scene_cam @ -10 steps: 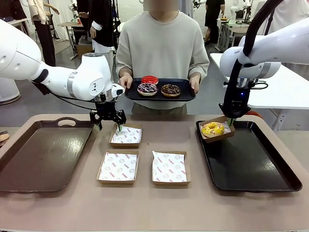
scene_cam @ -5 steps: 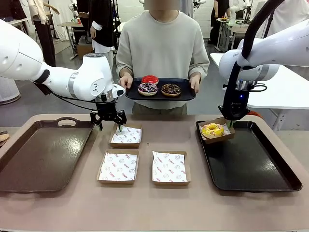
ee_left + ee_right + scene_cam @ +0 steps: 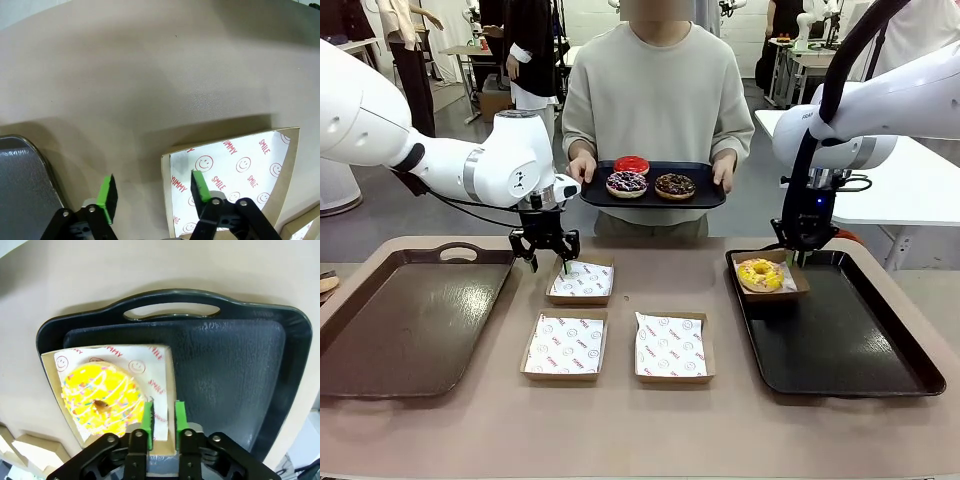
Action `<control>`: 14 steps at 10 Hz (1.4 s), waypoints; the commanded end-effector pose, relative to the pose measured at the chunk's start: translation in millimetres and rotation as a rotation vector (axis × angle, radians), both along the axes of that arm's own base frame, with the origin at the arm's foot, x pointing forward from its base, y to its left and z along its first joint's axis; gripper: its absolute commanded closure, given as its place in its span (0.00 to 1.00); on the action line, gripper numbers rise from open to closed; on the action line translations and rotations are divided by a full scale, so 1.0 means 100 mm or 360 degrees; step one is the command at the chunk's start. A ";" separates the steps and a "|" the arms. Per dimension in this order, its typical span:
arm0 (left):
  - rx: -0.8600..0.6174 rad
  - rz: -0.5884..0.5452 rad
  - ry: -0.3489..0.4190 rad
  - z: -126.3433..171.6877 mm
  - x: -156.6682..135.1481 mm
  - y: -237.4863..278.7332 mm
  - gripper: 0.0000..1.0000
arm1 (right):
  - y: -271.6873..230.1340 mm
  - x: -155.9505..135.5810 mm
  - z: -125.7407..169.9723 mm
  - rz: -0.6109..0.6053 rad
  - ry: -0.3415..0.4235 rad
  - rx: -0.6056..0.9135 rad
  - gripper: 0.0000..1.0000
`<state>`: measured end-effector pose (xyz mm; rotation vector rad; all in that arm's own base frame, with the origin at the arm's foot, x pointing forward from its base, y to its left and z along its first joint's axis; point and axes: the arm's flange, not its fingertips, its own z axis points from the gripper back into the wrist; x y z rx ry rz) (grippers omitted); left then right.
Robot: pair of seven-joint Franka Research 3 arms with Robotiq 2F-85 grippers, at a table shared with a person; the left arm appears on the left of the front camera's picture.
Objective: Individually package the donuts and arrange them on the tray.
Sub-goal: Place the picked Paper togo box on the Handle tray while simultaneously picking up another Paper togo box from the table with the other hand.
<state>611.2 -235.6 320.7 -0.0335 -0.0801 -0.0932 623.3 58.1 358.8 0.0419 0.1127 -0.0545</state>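
The yellow sprinkled donut point(image 3: 760, 271) point(image 3: 102, 402) lies in a paper-lined cardboard box point(image 3: 788, 290) point(image 3: 162, 365) at the far left corner of the black tray point(image 3: 850, 340) point(image 3: 230, 370). My right gripper point(image 3: 798, 256) point(image 3: 163, 417) is opening around that box's rim. My left gripper point(image 3: 548, 247) point(image 3: 153, 192) is open and low over the corner of an empty lined box point(image 3: 580, 281) point(image 3: 235, 170), with one finger inside its edge and one outside. The red donut point(image 3: 630, 165), purple donut point(image 3: 626, 183) and chocolate donut point(image 3: 674, 185) sit on a dark tray point(image 3: 705, 198) held by the person.
Two more empty lined boxes point(image 3: 565, 345) point(image 3: 672, 347) stand side by side nearer the front of the table. A bare grey tray point(image 3: 410, 320) point(image 3: 20, 185) lies at the left. The person's hands point(image 3: 582, 172) grip both ends of their tray.
My right gripper has lowered the tilted box with the yellow donut until it lies flat on the black tray. The left gripper has barely shifted.
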 end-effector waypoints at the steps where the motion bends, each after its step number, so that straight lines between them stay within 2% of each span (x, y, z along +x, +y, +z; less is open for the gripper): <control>1: 0.0018 0.0030 0.0000 0.04 0.04 -0.03 1.00 | 0.01 0.07 0.01 0.0011 0.0005 0.0062 0.35; 2: 0.0018 0.0033 -0.0001 0.05 0.04 -0.03 1.00 | 0.01 0.07 0.02 0.0007 0.0007 0.0064 0.00; 3: 0.0015 0.0035 -0.0001 0.06 0.04 -0.03 0.84 | 0.02 0.07 0.02 0.0009 0.0003 0.0067 0.00; 5: 0.0012 0.0048 -0.0008 0.09 0.02 -0.03 1.00 | 0.01 0.08 0.03 0.0006 0.0000 0.0083 0.00; 11: 0.0002 0.0046 -0.0005 0.16 0.00 -0.04 1.00 | -0.16 -0.08 0.24 -0.0029 0.0008 0.0235 0.00; 12: -0.0025 0.0041 0.0016 0.23 -0.03 -0.05 1.00 | -0.24 -0.23 0.39 0.0002 0.0055 0.0316 0.00; 14: -0.0043 0.0039 0.0002 0.53 -0.14 -0.08 1.00 | -0.62 -0.68 0.79 0.0142 0.0169 0.0756 0.00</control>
